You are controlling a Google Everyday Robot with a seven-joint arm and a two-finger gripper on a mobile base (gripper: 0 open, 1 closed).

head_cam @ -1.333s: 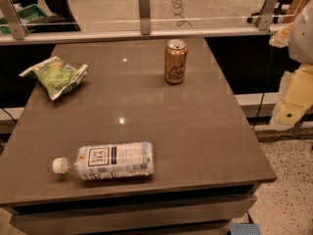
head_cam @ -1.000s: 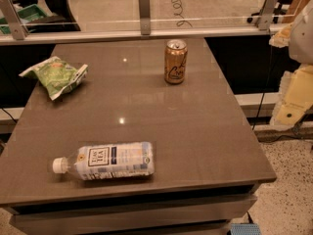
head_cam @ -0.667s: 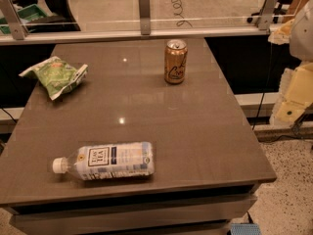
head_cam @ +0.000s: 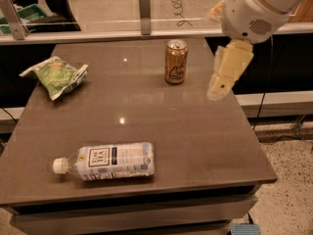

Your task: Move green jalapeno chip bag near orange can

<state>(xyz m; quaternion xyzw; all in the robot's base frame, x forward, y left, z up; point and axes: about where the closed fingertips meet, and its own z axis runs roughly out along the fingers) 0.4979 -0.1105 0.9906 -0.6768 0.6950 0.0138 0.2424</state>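
Observation:
The green jalapeno chip bag (head_cam: 56, 76), light green and crinkled with white edges, lies on the far left of the brown table (head_cam: 195, 136). The orange can (head_cam: 175, 61) stands upright near the table's far middle. My gripper (head_cam: 226, 73), cream-coloured, hangs from the white arm above the table's right side, to the right of the can and far from the bag. It holds nothing that I can see.
A clear plastic bottle (head_cam: 107, 161) with a white cap and a label lies on its side near the table's front left. A glass partition with a metal post (head_cam: 144, 5) runs along the far edge. Speckled floor lies to the right.
My arm and gripper have swung left from beyond the table's right edge to over its right side, nearer the can. The bag, can and bottle have not moved.

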